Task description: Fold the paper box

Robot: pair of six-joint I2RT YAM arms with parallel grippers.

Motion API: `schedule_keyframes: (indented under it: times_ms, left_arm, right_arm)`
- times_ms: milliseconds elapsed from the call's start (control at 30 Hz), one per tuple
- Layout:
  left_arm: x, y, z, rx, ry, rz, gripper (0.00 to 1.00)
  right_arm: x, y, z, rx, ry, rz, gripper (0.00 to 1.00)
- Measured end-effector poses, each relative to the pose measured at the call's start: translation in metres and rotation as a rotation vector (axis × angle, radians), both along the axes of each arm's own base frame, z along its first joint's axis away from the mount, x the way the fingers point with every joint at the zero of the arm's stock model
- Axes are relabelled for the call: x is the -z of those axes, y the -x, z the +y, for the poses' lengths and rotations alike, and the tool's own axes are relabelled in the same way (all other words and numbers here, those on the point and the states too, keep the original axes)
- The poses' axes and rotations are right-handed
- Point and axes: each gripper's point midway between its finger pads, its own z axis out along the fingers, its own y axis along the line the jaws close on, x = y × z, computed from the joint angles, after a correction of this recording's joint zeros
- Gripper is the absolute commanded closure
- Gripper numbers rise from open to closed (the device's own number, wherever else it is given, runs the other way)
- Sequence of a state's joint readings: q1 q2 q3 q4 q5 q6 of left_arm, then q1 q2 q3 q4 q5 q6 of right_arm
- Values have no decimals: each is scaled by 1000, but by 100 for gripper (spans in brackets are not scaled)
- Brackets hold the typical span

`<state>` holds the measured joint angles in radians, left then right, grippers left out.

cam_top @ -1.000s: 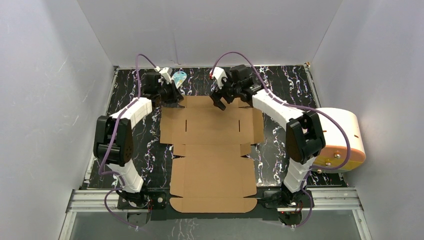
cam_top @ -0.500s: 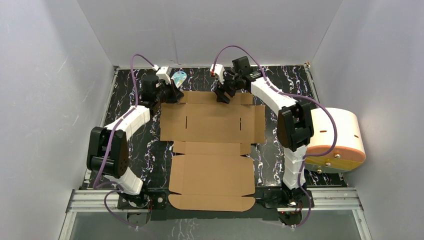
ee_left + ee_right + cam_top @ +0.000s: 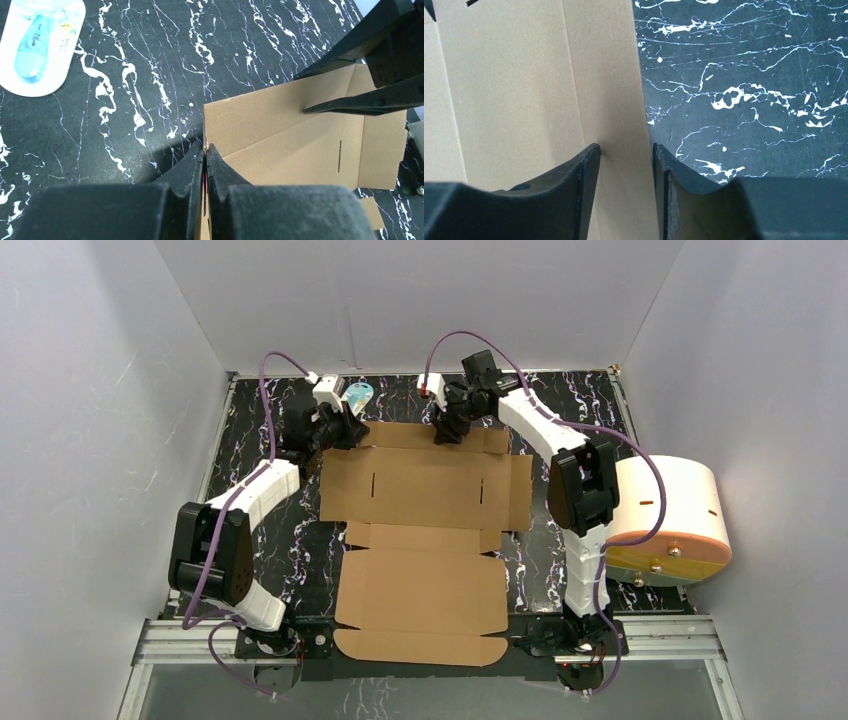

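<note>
1. Left tool (image 3: 345, 432) – at the far-left corner of the box. Jaws closed, pinching the cardboard edge right at that corner; in the wrist view (image 3: 205, 147) the edge runs into the seam between the two fingers.

2. Oval item (image 3: 358, 395) – white with a blue piece inside, lying flat on the surface just beyond the left tool and apart from the box.

3. Box (image 3: 420, 540) – brown cardboard, unfolded, lying mostly flat at mid-surface between the two arms, its far flap lifted off the surface. It reaches from the near edge by the arm bases to the far flap. Creases, slits and side flaps show.

4. Right tool (image 3: 445, 430) – over the far flap, right of centre. Jaws partly apart (image 3: 626, 147): one finger is over the cardboard and the other at the flap's edge, with a strip of flap between. Nothing clamped.

5. Cylinder (image 3: 670, 515) – cream with an orange base, on its side at the right edge, well apart from the box.

6. Surface (image 3: 300, 540) – black with white veining.
</note>
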<state>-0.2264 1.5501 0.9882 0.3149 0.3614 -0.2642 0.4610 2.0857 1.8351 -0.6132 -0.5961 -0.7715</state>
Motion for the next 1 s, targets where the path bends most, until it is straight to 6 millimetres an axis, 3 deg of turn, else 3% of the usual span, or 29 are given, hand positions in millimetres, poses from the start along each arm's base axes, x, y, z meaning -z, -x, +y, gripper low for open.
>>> schedule_keyframes:
  times_ms: [133, 267, 500, 700, 833, 1000]
  left_arm:
    - [0, -1, 1, -5, -6, -4, 98]
    - [0, -1, 2, -10, -9, -4, 92]
    - [1, -1, 2, -20, 0, 7, 84]
    - [-1, 2, 2, -39, 31, 36, 68]
    - [-19, 7, 6, -75, 56, 24, 51]
    - [-55, 13, 19, -150, 78, -12, 45]
  right_arm:
    - [-6, -1, 1, -25, -1, 6, 63]
    - [-10, 2, 2, -52, 0, 7, 95]
    - [-13, 5, 2, -91, 5, -24, 97]
    - [-30, 16, -1, -111, 68, -156, 97]
    - [-42, 22, 2, -123, 111, -266, 96]
    - [-45, 31, 1, -142, 177, -413, 97]
